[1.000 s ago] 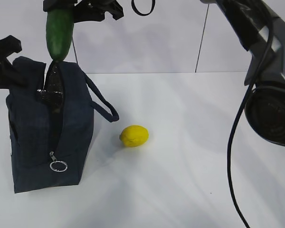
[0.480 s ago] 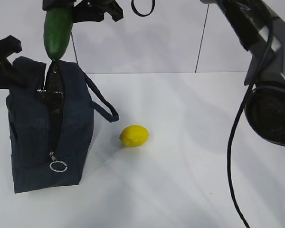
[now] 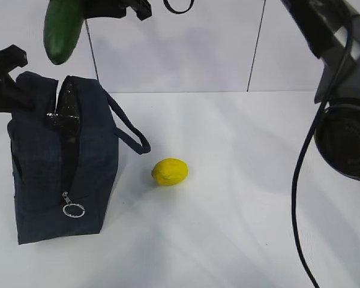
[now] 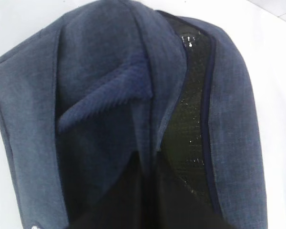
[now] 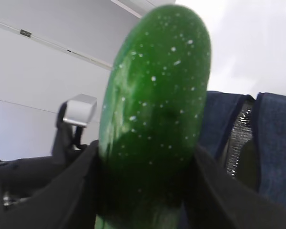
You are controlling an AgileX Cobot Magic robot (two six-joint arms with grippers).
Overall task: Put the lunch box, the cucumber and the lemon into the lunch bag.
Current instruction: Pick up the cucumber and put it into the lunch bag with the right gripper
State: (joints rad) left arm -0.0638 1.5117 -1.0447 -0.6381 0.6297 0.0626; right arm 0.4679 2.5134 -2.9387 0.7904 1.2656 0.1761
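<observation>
The right gripper (image 5: 148, 191), largely cut off at the top of the exterior view, clamps the cucumber (image 3: 62, 31), which hangs tilted in the air above the lunch bag (image 3: 60, 174), clear of its unzipped mouth. The bag stands at the left of the white table (image 3: 240, 198). The lemon (image 3: 170, 171) lies on the table just right of the bag. The left gripper (image 3: 3, 75) is closed, seemingly pinching the bag's upper left edge; the contact itself is hidden. The lunch box cannot be seen.
</observation>
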